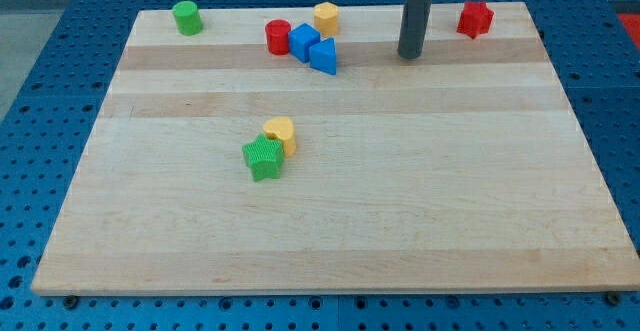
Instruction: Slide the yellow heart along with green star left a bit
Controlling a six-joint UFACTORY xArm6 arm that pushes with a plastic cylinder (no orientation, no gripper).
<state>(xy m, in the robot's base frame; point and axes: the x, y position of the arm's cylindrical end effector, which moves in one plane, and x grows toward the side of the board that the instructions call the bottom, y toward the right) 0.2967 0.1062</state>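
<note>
The yellow heart lies near the middle of the wooden board, touching the green star just below and to its left. My tip rests on the board near the view's top, far to the upper right of both blocks and touching no block.
A green cylinder stands at the top left. A red cylinder, a blue cube, a blue triangle and a yellow hexagon cluster at top centre. A red block sits at the top right.
</note>
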